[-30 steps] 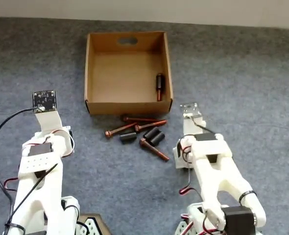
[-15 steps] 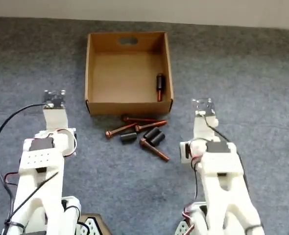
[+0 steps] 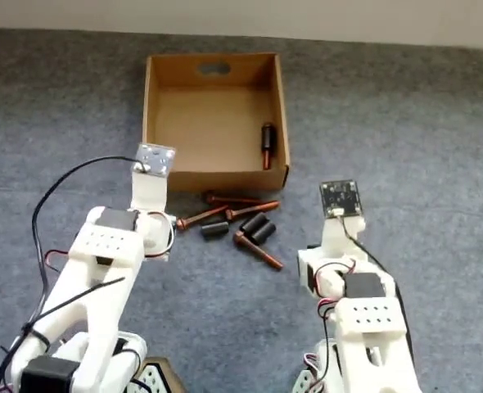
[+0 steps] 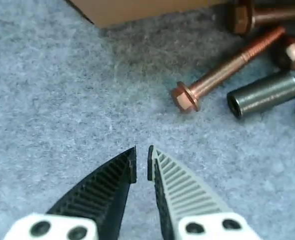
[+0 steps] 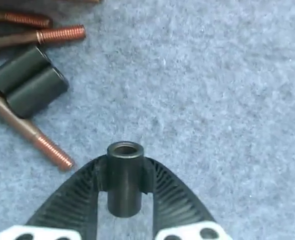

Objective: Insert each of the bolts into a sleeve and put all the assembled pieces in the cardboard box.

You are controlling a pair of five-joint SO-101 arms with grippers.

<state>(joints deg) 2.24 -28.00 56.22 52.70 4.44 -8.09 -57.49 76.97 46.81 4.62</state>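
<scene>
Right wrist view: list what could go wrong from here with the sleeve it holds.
1. The sleeve is held only by the tips of the right jaws; a bolt pushed in could tilt or dislodge it.
2. The left jaws stand almost closed short of the nearest bolt; advancing so might shove it into the loose sleeve beside it.

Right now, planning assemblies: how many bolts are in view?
5. Loose on carpet before the cardboard box: left bolt, rear bolt, middle bolt, front bolt. Fifth bolt sits sleeved inside the box. None seems hidden.
</scene>
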